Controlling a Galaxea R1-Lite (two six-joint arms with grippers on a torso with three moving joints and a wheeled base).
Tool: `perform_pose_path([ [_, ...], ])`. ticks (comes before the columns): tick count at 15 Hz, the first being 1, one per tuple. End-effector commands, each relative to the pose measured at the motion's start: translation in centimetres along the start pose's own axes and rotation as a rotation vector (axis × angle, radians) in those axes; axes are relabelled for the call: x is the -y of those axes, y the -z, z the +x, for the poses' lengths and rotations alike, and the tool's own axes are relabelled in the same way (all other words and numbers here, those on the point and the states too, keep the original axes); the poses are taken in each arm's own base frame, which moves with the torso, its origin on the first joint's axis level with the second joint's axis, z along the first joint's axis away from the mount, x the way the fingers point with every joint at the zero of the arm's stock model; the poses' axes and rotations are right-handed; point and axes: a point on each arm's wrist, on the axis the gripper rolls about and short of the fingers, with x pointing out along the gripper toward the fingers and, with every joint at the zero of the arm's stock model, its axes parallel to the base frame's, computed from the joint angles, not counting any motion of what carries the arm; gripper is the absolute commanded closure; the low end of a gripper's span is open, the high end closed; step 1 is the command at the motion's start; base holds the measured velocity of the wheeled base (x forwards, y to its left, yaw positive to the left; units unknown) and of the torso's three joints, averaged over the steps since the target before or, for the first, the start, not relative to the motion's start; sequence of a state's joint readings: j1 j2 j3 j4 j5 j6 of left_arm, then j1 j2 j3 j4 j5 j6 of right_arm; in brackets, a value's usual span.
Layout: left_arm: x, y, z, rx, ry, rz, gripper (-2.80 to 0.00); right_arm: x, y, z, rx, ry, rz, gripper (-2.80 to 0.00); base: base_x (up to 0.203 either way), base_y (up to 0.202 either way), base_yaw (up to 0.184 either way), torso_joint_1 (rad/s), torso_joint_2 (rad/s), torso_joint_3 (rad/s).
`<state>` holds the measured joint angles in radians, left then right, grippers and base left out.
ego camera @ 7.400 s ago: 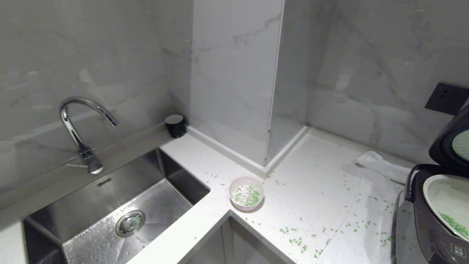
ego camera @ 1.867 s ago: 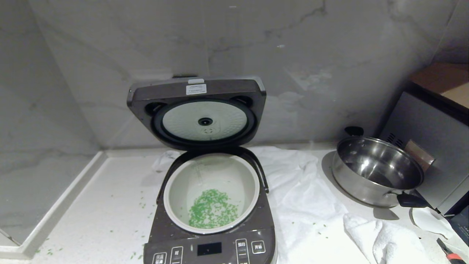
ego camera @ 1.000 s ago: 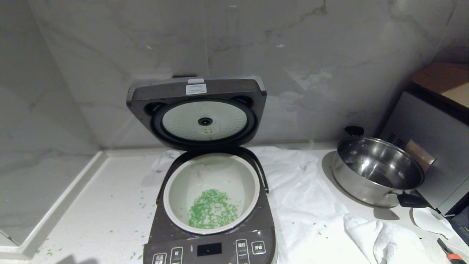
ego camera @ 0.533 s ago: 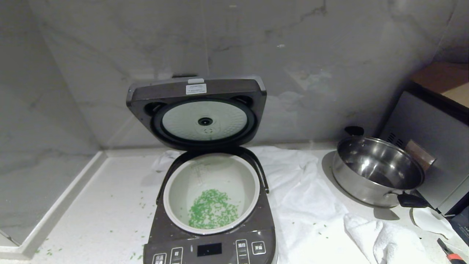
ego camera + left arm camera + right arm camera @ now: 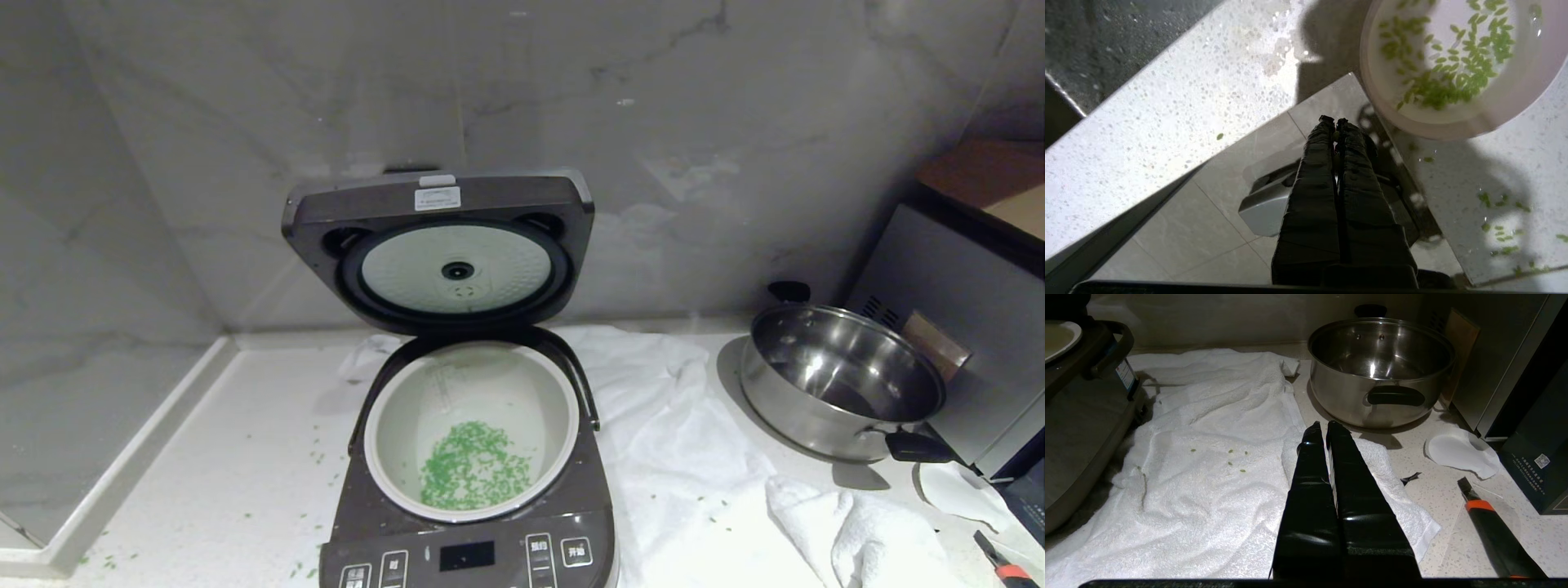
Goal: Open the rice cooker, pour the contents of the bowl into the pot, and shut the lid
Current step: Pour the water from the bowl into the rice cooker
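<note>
The rice cooker [image 5: 469, 490] sits on the tabletop [image 5: 237, 457] with the lid [image 5: 439, 245] raised upright against the wall, its round pale plate facing forward. The pot [image 5: 472, 429] inside holds a loose patch of green bits [image 5: 475, 467] on its pale lining. Off to the robot's left, out of the head view, the bowl [image 5: 1457, 65] stands near the tabletop's edge, with more green bits [image 5: 1447, 61] inside it and a few scattered around it. The left claw [image 5: 1335, 122] hangs just beside the bowl over the floor, fingers pressed together and empty. The right claw [image 5: 1325, 426], also closed and empty, rests above a white towel [image 5: 1208, 457], pointing toward an empty steel pan [image 5: 1380, 371].
</note>
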<state>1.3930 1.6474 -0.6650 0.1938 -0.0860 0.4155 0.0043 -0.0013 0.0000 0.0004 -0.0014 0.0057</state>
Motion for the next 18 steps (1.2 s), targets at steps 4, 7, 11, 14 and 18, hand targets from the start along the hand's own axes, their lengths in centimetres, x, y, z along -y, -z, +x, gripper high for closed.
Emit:
perform_pose_path([
  [4,-1.0,0.2,2.3,-0.082,0.025,-0.035,-2.80,0.0,0.0,0.0,-0.001,0.000,0.000,0.00,0.000,0.000,0.000,0.000,0.00,0.000],
  [7,-0.5,-0.4,3.0,-0.090,0.048,-0.018,-2.80,0.0,0.0,0.0,-0.002,0.000,0.000,0.00,0.000,0.000,0.000,0.000,0.00,0.000],
  [11,1.3,-0.2,3.9,-0.136,0.093,-0.012,-2.80,0.0,0.0,0.0,-0.002,0.000,0.000,0.00,0.000,0.000,0.000,0.000,0.00,0.000],
  [14,1.8,-0.8,6.4,-0.191,0.114,-0.032,-2.80,0.0,0.0,0.0,-0.002,0.000,0.000,0.00,0.000,0.000,0.000,0.000,0.00,0.000],
  [18,1.3,-2.0,9.1,-0.106,0.032,-0.049,-2.80,0.0,0.0,0.0,-0.002,0.000,0.000,0.00,0.000,0.000,0.000,0.000,0.00,0.000],
])
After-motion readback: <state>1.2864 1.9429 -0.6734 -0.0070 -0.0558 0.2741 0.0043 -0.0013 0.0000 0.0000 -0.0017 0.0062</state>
